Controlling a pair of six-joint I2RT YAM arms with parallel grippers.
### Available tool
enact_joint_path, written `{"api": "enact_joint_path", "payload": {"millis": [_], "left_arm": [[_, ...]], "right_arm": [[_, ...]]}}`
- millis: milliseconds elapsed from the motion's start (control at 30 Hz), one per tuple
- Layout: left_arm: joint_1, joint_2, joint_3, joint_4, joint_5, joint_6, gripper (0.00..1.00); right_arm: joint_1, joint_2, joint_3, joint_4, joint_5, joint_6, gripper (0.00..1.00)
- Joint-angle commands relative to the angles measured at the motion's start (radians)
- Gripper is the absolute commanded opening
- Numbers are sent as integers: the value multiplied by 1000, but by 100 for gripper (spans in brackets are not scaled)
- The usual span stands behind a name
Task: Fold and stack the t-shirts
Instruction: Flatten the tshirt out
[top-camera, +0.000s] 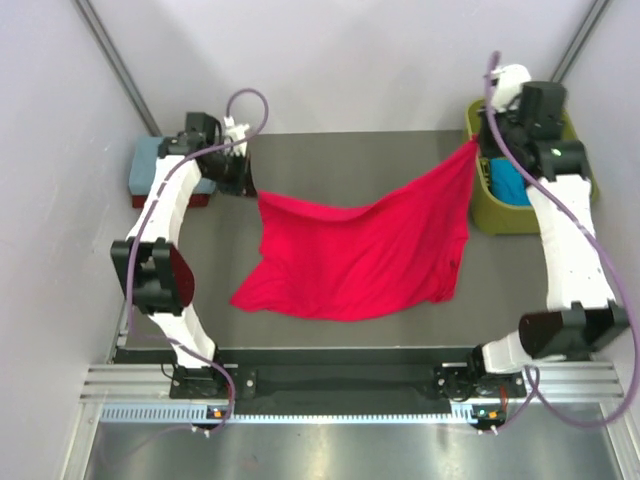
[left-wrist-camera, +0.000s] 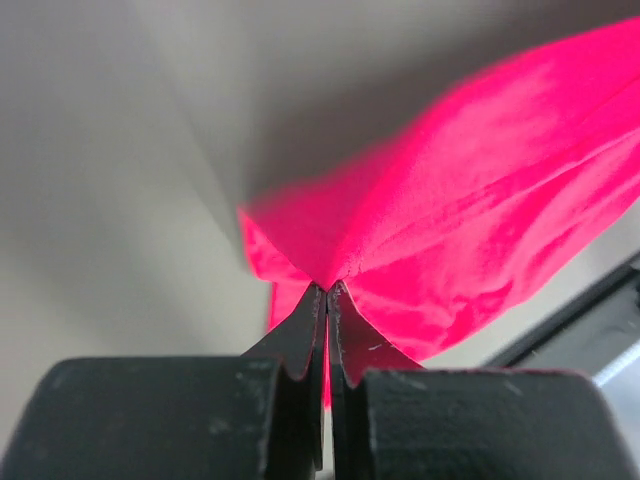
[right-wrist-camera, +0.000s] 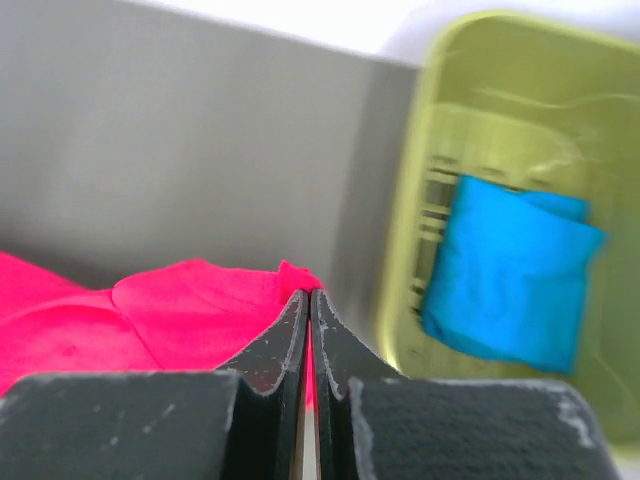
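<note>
The bright red t-shirt (top-camera: 350, 255) hangs as a wide sheet between the two arms. Its long axis runs across the worktop (top-camera: 350, 160) from near the far-left corner toward the far-right corner. The left hand (left-wrist-camera: 327, 290) is pinched tight on one end of the cloth's upper edge, and the fabric fans out from the closed tips in soft pleats. The right hand (right-wrist-camera: 309, 295) is clamped on the opposite end, with a small peak of red standing up beside its fingers. Each hand therefore holds one end of that edge, and the body of the shirt lies toward the near edge from both, sagging until its lower part appears to rest crumpled around the middle of the dark grey surface. Neither arm is nearer, since the spread is shared. The coming move likely turns on holding that upper edge taut while the shirt is laid flat. The cloth is thin, matte and limp, and it wrinkles readily. At the far-right corner stands the olive-green tub (top-camera: 490, 220), hard plastic with slotted walls, holding a bright blue t-shirt (right-wrist-camera: 510, 285) folded square. At the far-left corner a dusty blue-grey t-shirt (top-camera: 150, 160) lies folded on a dark red t-shirt (top-camera: 140, 201).
</note>
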Motion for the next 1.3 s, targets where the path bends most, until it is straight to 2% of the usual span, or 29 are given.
{"api": "enact_joint_path", "payload": {"millis": [0, 100, 300, 467, 567, 667, 800, 900, 1033, 1167, 1233, 1267], "left_arm": [[4, -123, 98, -75, 26, 109, 0], [5, -209, 100, -63, 35, 123, 0], [4, -445, 14, 21, 118, 145, 0], [5, -620, 37, 68, 153, 145, 0], [5, -713, 52, 78, 122, 125, 0], [5, -822, 61, 92, 102, 105, 0], [5, -979, 38, 184, 28, 57, 0], [5, -1059, 56, 258, -78, 60, 0], [5, -1062, 142, 294, -163, 83, 0], [5, -1042, 170, 366, -212, 111, 0], [5, -1033, 153, 391, -217, 129, 0], [5, -1027, 140, 413, -223, 131, 0]], "right_arm": [[-58, -161, -40, 64, 42, 46, 0], [-118, -250, -91, 46, 5, 55, 0], [-121, -405, -109, 13, -88, 67, 0], [-121, -568, -108, 2, -110, 70, 0], [-121, -729, -135, -2, -150, 67, 0], [-121, -823, -140, -39, -165, 56, 0], [-121, -958, -90, -48, -115, 52, 0], [-115, -969, 21, -80, -21, 47, 0], [-81, -927, 191, -120, 109, 47, 0], [-77, -843, 393, -108, 151, -2, 0], [-73, -788, 441, -90, 160, -19, 0], [-32, -768, 464, -68, 165, -26, 0]]}}
